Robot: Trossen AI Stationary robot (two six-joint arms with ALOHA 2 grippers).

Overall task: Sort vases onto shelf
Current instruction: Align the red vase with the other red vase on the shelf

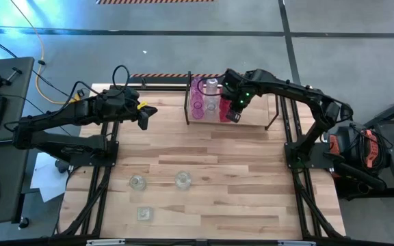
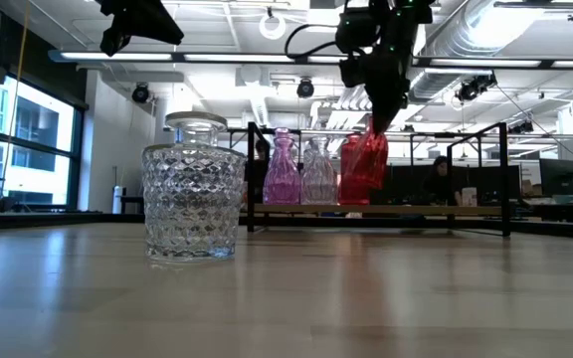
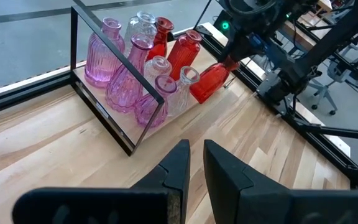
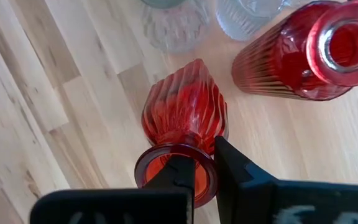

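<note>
Nearest the low camera, a clear cut-glass vase (image 2: 193, 189) is standing on the desk (image 1: 217, 164) near its front edge, with two more clear vases (image 1: 182, 180) close by. I am holding the right gripper (image 1: 234, 113) at the shelf (image 1: 272, 117) by the desk's far edge, its jaws pinched on the rim of a red ribbed vase (image 4: 184, 121), which is hanging tilted at the shelf's front. Pink vases (image 3: 102, 53), clear ones and other red vases (image 3: 185, 53) are already crowding the shelf's left end. I am keeping the left gripper (image 3: 194, 165) raised over the desk's far left part, well apart from the shelf, jaws nearly together and holding nothing.
</note>
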